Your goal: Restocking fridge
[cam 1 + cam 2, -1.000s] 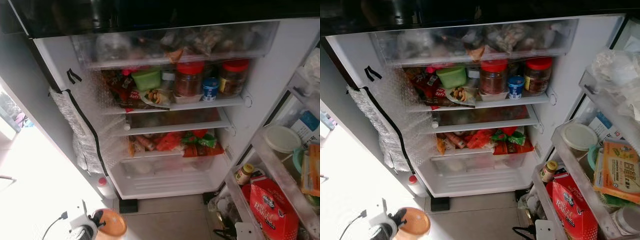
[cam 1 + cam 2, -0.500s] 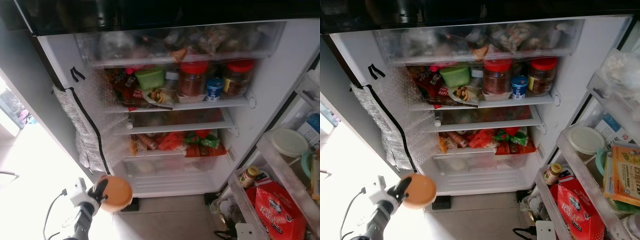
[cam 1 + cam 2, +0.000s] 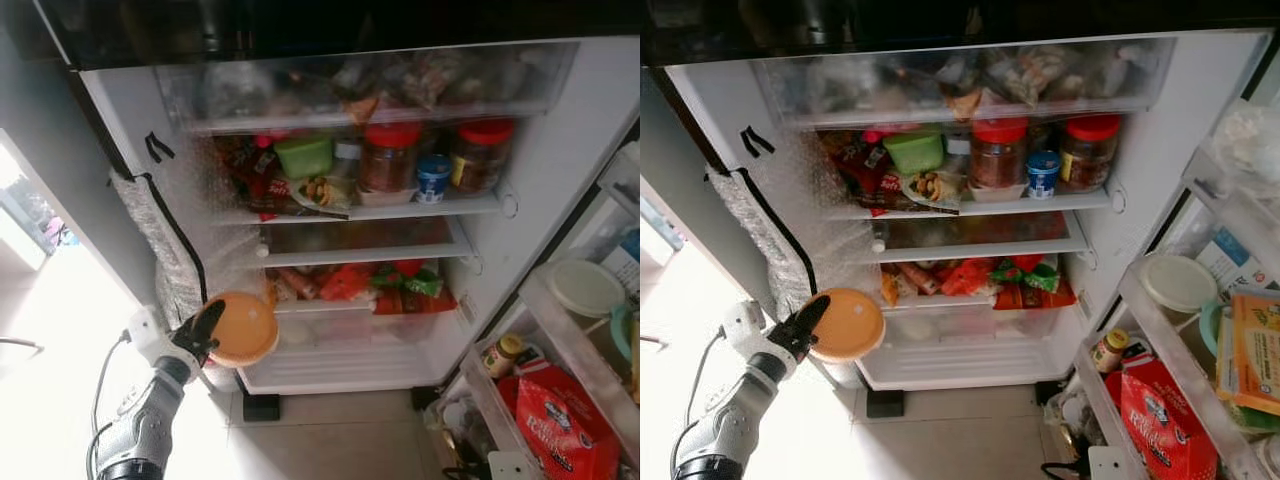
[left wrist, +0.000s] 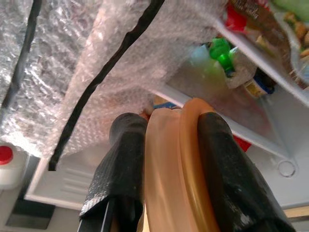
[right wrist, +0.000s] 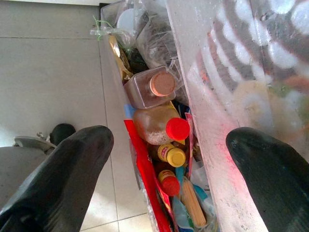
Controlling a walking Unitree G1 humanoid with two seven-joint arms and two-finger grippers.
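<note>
Robot at the open fridge

Left gripper pinching an orange lid near the lower left shelves; right gripper spread wide.

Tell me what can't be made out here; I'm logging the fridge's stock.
- Top drawer: contents blurred behind frosted plastic, eye views.
- Orange container in the left tool: contents hidden by its lid.
- Red bag: cut off by the picture's edge.
- Door bottles: labels unseen from above, right wrist view.

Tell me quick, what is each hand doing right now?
Left hand: closed on a round orange container, raised in front of the open fridge.
Right hand: open, holding nothing, beside the door bottles.
</note>
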